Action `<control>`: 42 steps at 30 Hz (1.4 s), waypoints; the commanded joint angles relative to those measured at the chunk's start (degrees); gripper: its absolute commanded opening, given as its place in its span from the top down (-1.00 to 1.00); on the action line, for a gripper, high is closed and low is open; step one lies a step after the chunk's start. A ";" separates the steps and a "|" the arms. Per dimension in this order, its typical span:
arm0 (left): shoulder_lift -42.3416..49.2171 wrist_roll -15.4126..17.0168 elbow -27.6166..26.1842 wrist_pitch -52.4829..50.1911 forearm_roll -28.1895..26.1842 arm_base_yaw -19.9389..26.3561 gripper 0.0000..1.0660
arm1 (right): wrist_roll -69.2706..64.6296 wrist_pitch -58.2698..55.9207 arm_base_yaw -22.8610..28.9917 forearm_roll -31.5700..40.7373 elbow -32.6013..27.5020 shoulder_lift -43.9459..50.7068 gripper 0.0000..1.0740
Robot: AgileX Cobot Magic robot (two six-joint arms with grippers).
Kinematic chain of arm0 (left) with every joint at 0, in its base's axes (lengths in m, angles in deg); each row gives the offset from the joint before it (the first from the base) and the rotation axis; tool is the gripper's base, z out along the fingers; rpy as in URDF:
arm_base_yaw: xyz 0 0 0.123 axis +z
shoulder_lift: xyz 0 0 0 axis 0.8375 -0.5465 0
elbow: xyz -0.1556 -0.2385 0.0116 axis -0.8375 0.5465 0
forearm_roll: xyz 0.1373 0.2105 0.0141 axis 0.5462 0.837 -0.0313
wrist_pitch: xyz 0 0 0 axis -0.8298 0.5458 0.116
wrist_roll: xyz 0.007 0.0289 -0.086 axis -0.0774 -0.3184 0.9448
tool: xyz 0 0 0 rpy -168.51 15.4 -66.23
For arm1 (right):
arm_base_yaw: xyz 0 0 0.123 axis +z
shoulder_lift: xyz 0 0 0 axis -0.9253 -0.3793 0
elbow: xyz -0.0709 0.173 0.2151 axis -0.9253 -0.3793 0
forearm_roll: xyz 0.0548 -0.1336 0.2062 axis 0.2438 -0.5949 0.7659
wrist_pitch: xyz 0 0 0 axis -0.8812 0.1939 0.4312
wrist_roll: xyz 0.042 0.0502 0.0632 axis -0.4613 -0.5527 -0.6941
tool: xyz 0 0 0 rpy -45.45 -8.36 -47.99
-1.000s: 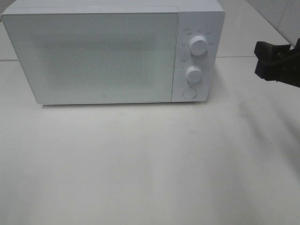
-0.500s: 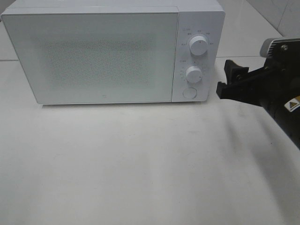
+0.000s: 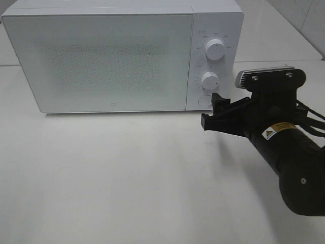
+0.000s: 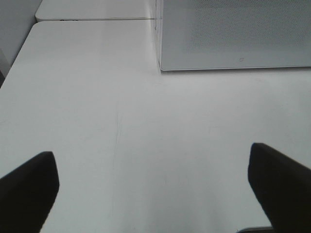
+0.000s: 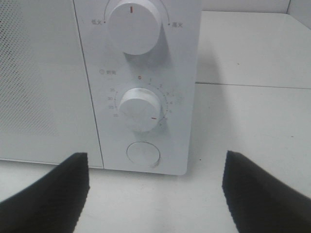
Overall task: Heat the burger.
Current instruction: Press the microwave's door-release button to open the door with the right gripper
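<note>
Exterior high view: a white microwave (image 3: 101,61) stands at the back of a pale table (image 3: 127,193), its speckled door shut. We see the right gripper (image 3: 213,112) just in front of the control panel, jaws spread and empty, near the round button (image 3: 204,100) under the lower knob (image 3: 209,80). The right wrist view shows that knob's red mark turned off the zero at its top. The left gripper (image 4: 151,165) hangs over the table near the microwave's front corner, jaws wide, holding nothing. The burger is in no view; we cannot see through the door, so it may be inside. We judge loading is likely done and the heating either set or about to be; we cannot tell which
</note>
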State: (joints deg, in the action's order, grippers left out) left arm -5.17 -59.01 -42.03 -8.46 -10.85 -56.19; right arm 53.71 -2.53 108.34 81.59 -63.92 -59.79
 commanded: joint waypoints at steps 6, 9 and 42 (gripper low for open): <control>0.46 0.40 0.17 -0.52 0.06 0.17 -0.83 | -0.17 10.26 2.98 2.12 4.35 -4.18 -0.42; 0.46 0.40 0.17 -0.52 0.06 0.17 -0.83 | -0.17 9.28 3.55 3.44 5.67 -6.25 -0.42; 0.46 0.40 0.17 -0.52 0.06 0.17 -0.83 | -57.58 6.02 3.55 3.38 6.02 -6.99 0.13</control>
State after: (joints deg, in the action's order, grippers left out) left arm -5.17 -59.01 -42.03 -8.46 -10.85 -56.19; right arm 2.83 -2.18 111.60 85.09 -58.60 -66.78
